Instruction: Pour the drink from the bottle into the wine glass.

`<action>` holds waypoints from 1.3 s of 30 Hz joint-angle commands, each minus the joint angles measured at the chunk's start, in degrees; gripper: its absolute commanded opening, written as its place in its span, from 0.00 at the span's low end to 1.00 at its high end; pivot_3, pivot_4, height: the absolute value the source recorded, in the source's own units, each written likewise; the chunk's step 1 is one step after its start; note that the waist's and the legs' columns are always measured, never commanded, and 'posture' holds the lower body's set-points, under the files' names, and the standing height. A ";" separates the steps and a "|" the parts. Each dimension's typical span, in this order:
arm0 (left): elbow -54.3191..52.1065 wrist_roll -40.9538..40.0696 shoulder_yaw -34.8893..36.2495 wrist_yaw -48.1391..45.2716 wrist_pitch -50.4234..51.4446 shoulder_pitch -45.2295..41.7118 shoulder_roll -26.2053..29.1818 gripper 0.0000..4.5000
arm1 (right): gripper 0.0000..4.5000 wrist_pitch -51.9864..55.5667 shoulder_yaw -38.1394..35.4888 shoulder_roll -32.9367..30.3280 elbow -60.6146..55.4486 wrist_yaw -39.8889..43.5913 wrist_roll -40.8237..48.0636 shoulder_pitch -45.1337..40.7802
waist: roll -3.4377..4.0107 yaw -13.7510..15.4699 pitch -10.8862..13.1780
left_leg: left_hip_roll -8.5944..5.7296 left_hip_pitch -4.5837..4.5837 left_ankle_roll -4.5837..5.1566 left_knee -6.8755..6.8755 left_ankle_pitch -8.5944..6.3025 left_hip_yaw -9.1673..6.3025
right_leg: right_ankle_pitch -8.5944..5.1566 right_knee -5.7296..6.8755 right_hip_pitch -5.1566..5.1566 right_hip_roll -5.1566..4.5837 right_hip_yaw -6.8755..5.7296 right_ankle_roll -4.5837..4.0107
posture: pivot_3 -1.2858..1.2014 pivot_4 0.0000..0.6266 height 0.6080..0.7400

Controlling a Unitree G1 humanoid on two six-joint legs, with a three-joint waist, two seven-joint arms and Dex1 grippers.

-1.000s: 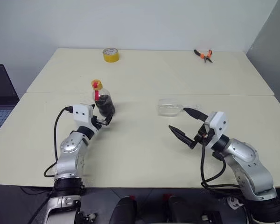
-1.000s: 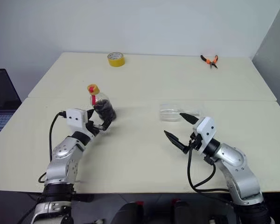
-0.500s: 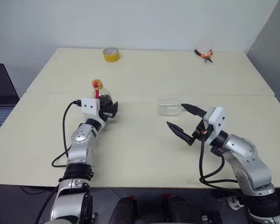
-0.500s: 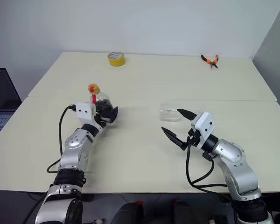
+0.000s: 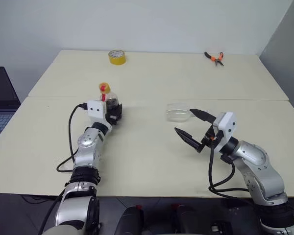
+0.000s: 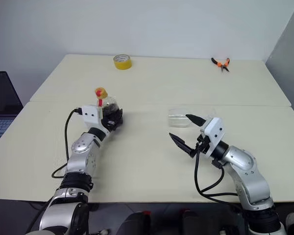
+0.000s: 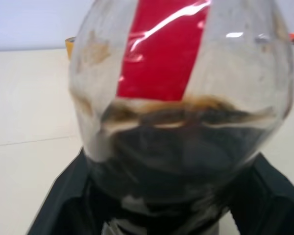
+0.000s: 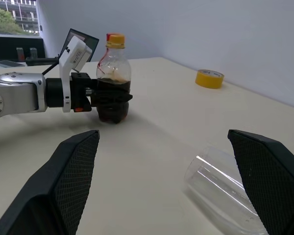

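The bottle (image 5: 110,101) stands upright on the left part of the table, with a yellow cap, a red label and the dark drink (image 7: 176,147) in its lower half. My left gripper (image 5: 114,112) reaches forward at table level, shut on the bottle's ribbed lower body, one black finger on each side (image 8: 110,97). The wine glass (image 5: 178,112) lies on its side near the table's middle; its clear bowl (image 8: 220,188) shows, and its stem is hidden. My right gripper (image 5: 183,120) hovers open just in front of the glass, touching nothing.
A yellow tape roll (image 5: 116,57) sits at the far edge of the table and orange-handled pliers (image 5: 214,57) lie at the far right. A laptop (image 5: 1,100) stands beside the table's left edge. A seam (image 5: 152,98) crosses the table behind the bottle.
My left hand moved forward until its fingers stood on both sides of the bottle, then they closed on it. The right arm and the glass kept still.
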 commanded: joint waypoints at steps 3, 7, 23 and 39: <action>-1.14 0.06 -0.42 -0.94 -1.54 -1.09 0.16 0.45 | 1.00 -0.31 -0.37 0.16 -1.80 -0.44 0.15 -0.44 | 0.00 0.00 0.00 | 0.00 0.00 0.00 0.00 0.00 0.00 | 0.00 0.00 0.00 0.00 0.00 0.00 | 0.52 0.24 1.00; -11.38 -0.90 -2.66 -3.72 1.36 2.42 0.02 0.44 | 1.00 1.09 -0.31 -0.53 -3.90 -0.15 1.02 0.33 | -0.01 -0.02 0.01 | 0.00 -0.01 0.00 0.00 0.00 0.00 | 0.00 0.00 -0.01 0.00 0.01 0.00 | 0.52 0.24 1.00; -45.92 -13.89 -17.25 -24.03 28.76 13.90 4.35 0.43 | 1.00 14.33 -5.04 -7.83 -16.49 3.60 15.69 8.57 | -0.03 -0.04 0.03 | 0.01 -0.03 -0.01 0.00 0.01 0.00 | 0.00 -0.05 0.02 0.01 0.05 0.00 | 0.52 0.24 1.00; -43.06 -8.59 -24.11 -34.25 24.01 12.29 7.10 0.43 | 1.00 20.83 -3.99 -4.17 -20.63 -8.86 20.22 -1.11 | -0.03 -0.37 0.04 | 0.02 -0.02 0.01 -0.02 0.00 -0.03 | -0.01 -0.09 0.02 0.07 0.05 0.00 | 0.52 0.24 1.00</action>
